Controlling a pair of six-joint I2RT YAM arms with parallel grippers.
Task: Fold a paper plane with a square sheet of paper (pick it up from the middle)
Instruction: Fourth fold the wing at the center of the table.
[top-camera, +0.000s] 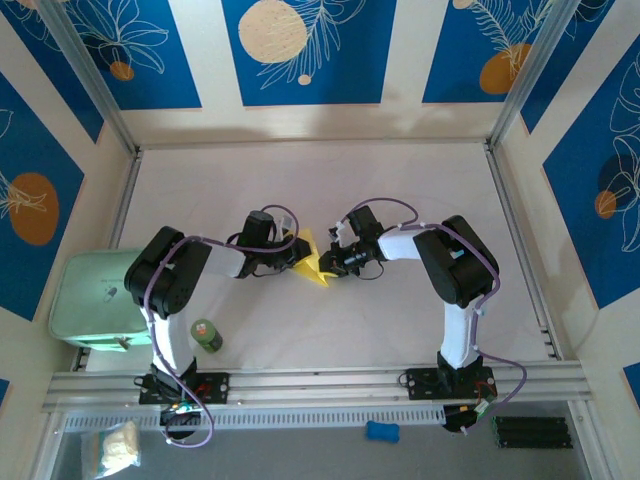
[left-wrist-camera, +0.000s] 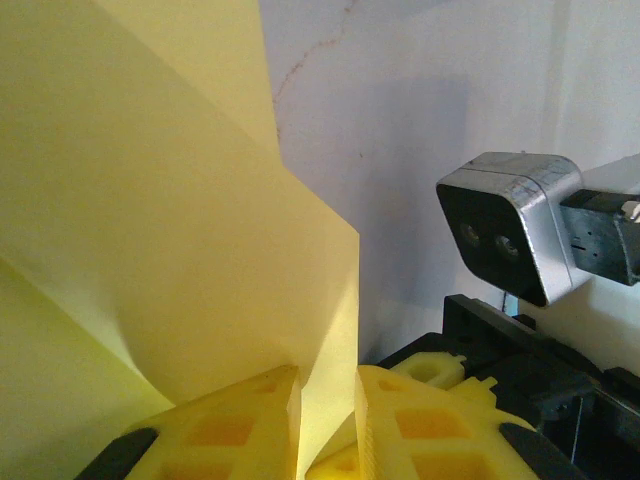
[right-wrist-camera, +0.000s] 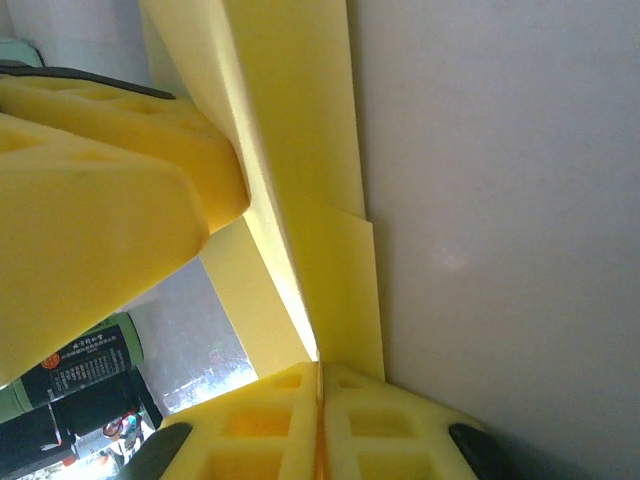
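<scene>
The square sheet of paper (top-camera: 314, 265) is pale yellow and folded into a small pointed paper plane shape. It is held down on the middle of the table between both grippers. My left gripper (top-camera: 296, 258) comes in from the left. In the left wrist view its yellow fingers (left-wrist-camera: 240, 420) stand a little apart, with a puffed fold of the paper (left-wrist-camera: 150, 250) pinched between them. My right gripper (top-camera: 332, 264) comes in from the right. Its jaws are pressed together on the paper's edge (right-wrist-camera: 310, 150), which runs into the seam of the right gripper (right-wrist-camera: 320, 400). The left gripper's fingers (right-wrist-camera: 100, 200) press on the paper at upper left.
A mint-green box (top-camera: 95, 300) sits at the table's left edge, with a green bottle (top-camera: 207, 335) standing near the left arm's base. A blue item (top-camera: 382, 431), a plastic bag (top-camera: 115, 448) and a black block (top-camera: 530, 432) lie below the front rail.
</scene>
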